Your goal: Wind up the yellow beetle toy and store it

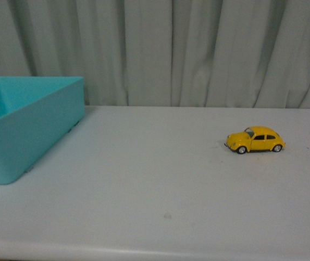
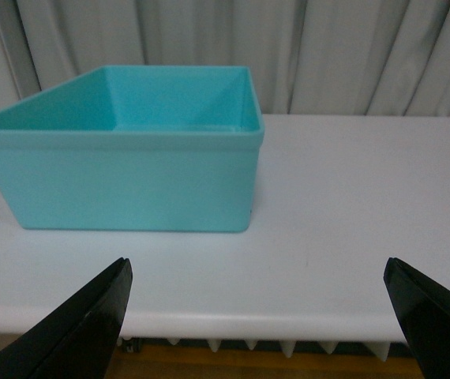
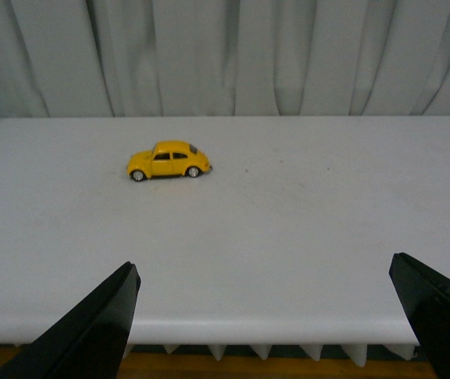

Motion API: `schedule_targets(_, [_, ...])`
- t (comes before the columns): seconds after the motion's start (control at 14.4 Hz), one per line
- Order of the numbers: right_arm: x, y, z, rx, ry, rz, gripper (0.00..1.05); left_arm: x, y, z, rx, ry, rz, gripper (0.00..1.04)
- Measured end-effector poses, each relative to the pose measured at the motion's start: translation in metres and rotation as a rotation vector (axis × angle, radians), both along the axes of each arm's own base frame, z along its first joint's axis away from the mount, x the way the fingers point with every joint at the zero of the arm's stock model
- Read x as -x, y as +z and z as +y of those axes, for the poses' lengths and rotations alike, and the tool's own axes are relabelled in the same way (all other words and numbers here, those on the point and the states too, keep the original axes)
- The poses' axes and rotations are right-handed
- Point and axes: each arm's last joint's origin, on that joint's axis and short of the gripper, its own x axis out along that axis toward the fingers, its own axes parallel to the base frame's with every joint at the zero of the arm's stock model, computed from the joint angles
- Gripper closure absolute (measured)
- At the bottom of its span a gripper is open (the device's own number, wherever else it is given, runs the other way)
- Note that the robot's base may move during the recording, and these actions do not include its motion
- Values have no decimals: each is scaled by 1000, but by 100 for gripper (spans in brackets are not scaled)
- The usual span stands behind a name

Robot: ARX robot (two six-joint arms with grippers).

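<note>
The yellow beetle toy (image 1: 255, 140) stands on its wheels on the right part of the white table (image 1: 160, 185), side-on, nose to the left. It also shows in the right wrist view (image 3: 169, 161), some way ahead of my right gripper (image 3: 264, 316), which is open and empty over the table's near edge. My left gripper (image 2: 256, 316) is open and empty, also at the near edge, facing the turquoise bin (image 2: 130, 181). Neither arm shows in the front view.
The turquoise open bin (image 1: 24, 130) sits at the table's left, its inside bare as far as it shows. A grey curtain (image 1: 187, 49) hangs behind the table. The table's front edge has a scalloped trim (image 3: 288, 349).
</note>
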Motion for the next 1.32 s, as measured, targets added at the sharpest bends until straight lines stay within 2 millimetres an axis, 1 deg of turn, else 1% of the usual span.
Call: schedule_targets(1.32, [0,0,0,-2,0,0,7,0,0,0,0,-1,-1,7])
